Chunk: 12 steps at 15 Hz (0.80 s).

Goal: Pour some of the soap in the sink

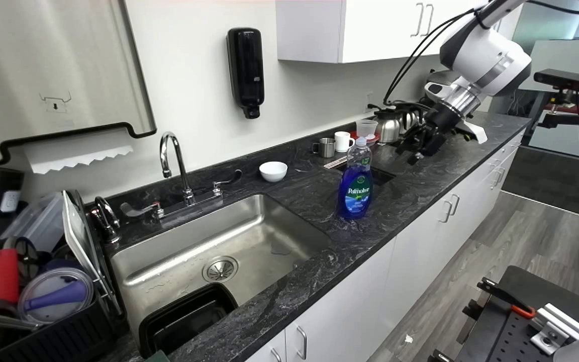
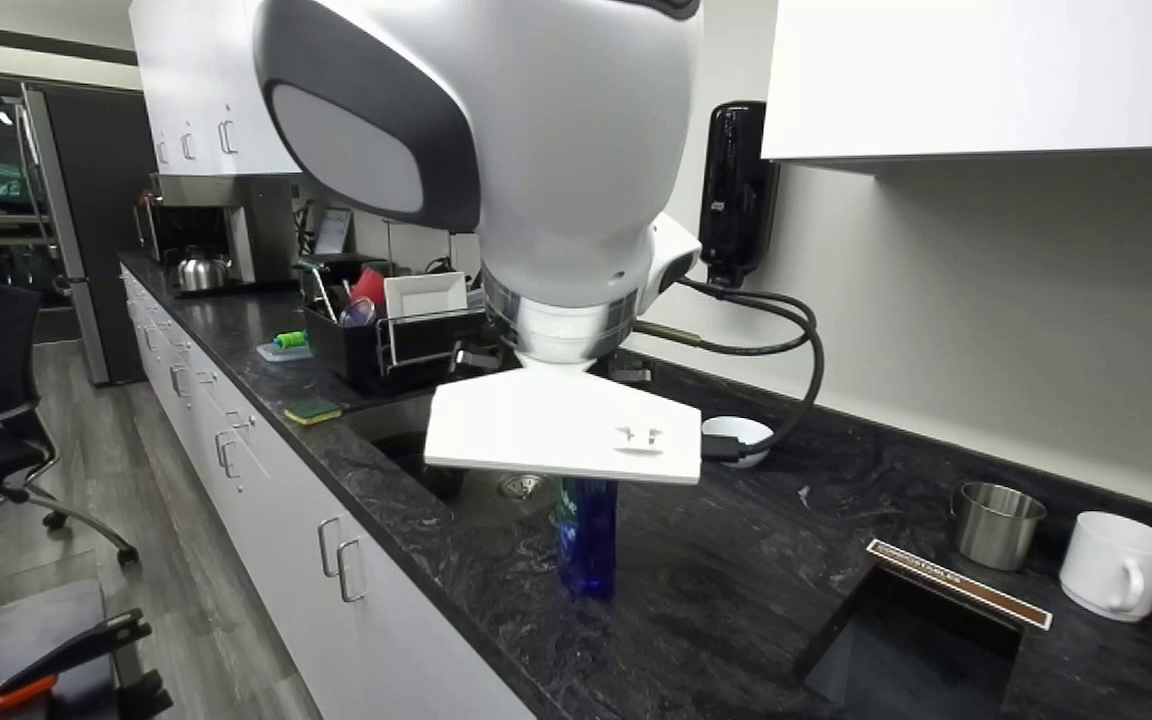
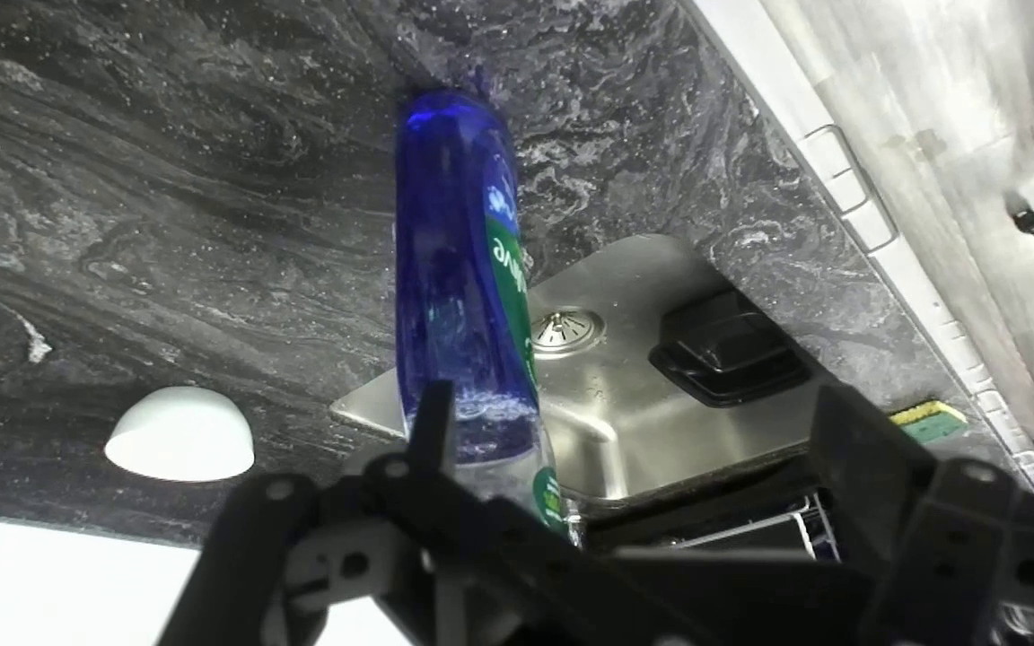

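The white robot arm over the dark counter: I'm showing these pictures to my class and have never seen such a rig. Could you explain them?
The machine is one jointed, white-and-grey robot arm ending in a black two-fingered gripper. Two pictures come from cameras outside the robot; the third comes from a camera on its wrist, so its dark fingers loom along the bottom. On the dark marbled countertop stands a clear plastic bottle of blue soap, upright beside the rectangular stainless steel sink. Nearby are a small white bowl, a grey steel mug and a white mug. Nothing is held: the gripper is open, and the bottle stands apart from it.
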Each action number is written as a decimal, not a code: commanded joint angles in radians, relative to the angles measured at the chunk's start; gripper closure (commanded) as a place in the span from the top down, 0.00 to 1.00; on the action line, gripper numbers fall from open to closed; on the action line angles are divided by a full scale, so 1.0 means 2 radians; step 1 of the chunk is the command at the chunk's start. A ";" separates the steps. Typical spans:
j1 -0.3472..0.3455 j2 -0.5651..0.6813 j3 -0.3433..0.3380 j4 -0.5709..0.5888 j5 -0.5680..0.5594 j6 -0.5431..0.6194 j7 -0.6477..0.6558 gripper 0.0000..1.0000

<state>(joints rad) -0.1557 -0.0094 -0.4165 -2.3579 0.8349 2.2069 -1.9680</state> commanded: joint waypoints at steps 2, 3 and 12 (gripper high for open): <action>-0.035 0.043 0.028 0.034 0.052 -0.021 -0.063 1.00; -0.040 0.051 0.031 0.040 0.061 -0.024 -0.070 1.00; -0.075 0.116 0.054 0.089 0.111 -0.077 -0.118 1.00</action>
<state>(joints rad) -0.2533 0.1764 -0.3379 -2.2285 1.0138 2.1257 -2.1482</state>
